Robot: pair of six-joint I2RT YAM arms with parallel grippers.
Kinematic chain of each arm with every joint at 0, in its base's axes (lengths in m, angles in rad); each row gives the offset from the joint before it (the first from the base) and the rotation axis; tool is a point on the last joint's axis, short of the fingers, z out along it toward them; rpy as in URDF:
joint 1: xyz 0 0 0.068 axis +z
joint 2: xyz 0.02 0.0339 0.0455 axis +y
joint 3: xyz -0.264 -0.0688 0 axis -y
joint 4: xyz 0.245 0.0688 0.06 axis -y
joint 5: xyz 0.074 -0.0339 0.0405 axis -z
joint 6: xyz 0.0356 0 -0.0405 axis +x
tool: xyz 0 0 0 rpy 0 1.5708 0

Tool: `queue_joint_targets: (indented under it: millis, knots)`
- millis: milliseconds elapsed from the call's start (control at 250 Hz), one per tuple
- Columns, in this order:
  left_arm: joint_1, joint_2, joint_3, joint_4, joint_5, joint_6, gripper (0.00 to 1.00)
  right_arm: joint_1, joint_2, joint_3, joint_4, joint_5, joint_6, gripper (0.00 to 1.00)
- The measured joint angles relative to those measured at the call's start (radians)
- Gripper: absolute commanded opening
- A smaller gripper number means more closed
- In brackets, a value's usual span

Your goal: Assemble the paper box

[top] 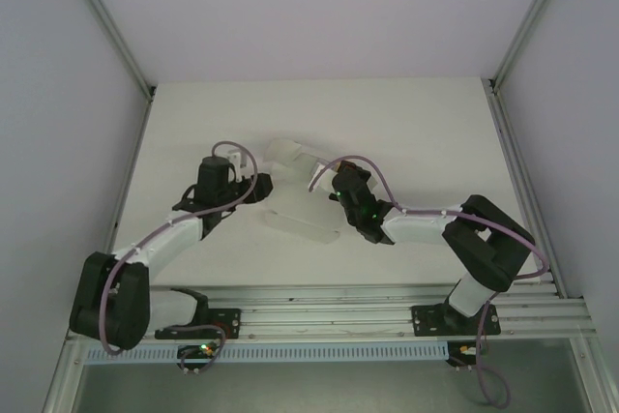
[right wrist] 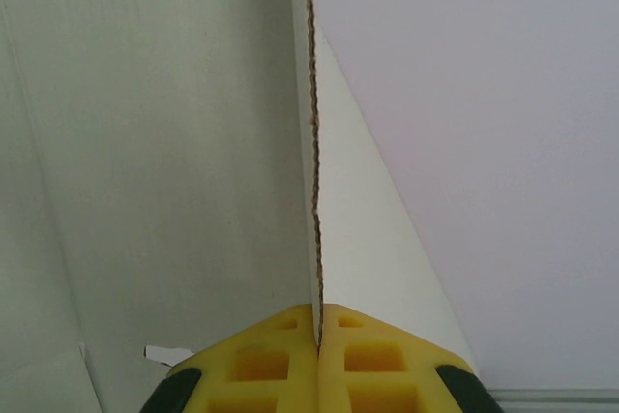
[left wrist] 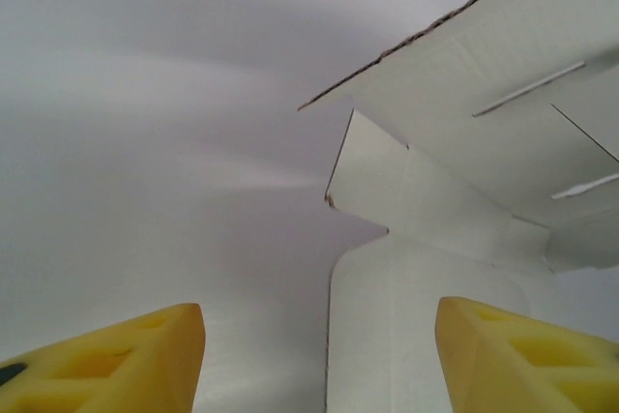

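Paper box (left wrist: pixel 455 191): flaps unfolded, assembly mostly left. Right gripper (right wrist: pixel 317 331) clamps its edge; left gripper (left wrist: pixel 319 336) unclenched, flap beyond jaws.

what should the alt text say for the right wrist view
The right gripper is shut on the thin edge of a white paper box panel, seen edge-on and running straight up the middle of the frame. More white card spreads to the left; a plain pale surface lies to the right.
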Motion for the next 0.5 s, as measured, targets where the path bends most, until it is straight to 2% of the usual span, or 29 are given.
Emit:
queue_joint_targets:
  millis: [156, 224, 280, 379, 499]
  knots:
    - [0.0, 0.111, 0.006, 0.075, 0.019, -0.004, 0.53, 0.0, -0.001, 0.002, -0.022, 0.0, 0.023, 0.0]
    - [0.0, 0.159, 0.023, 0.098, 0.034, -0.003, 0.52, 0.0, -0.003, 0.002, -0.029, 0.0, 0.032, 0.0]
    - [0.0, 0.191, 0.034, 0.129, 0.048, -0.005, 0.45, 0.0, -0.005, 0.002, -0.034, 0.0, 0.037, 0.0]
    - [-0.003, 0.226, 0.038, 0.204, 0.066, -0.018, 0.37, 0.0, -0.009, 0.002, -0.044, 0.001, 0.045, 0.0]
    - [-0.018, 0.248, 0.038, 0.273, 0.066, -0.022, 0.32, 0.0, -0.01, 0.002, -0.051, 0.005, 0.056, 0.0]
